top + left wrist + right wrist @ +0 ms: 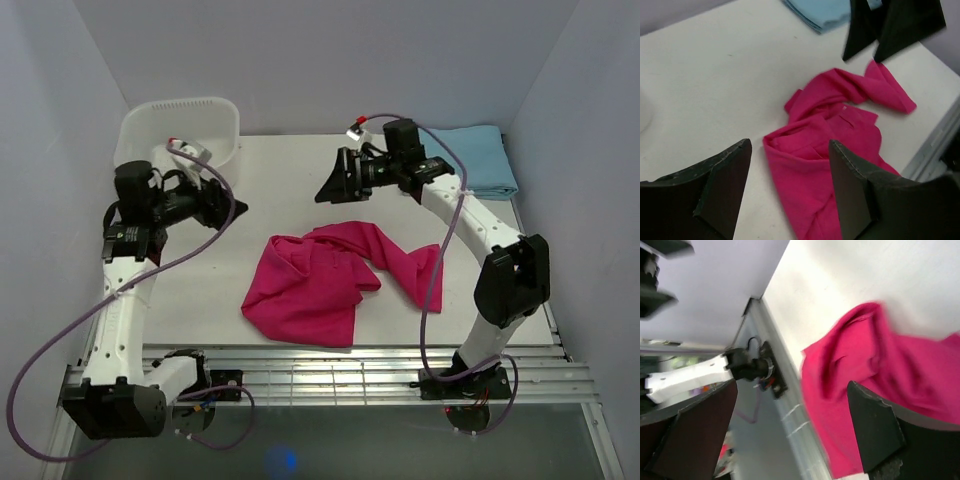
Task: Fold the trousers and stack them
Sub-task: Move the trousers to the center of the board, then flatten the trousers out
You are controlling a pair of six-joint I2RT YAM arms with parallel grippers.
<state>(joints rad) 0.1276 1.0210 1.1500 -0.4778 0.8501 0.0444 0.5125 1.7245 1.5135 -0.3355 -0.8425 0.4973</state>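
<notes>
Wide-open and empty, the left gripper (228, 212) and right gripper (328, 188) hover off the trousers (318, 280), which lie crumpled mid-table (290, 170). Beyond the trousers to the right sits a folded blue cloth (480, 160), and beyond them to the left a white basket (190, 115).

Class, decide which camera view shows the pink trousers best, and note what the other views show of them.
The top external view: the whole crumpled trousers sit in frame. The left wrist view shows most of them, the near end cut off. The right wrist view shows only a blurred part.
</notes>
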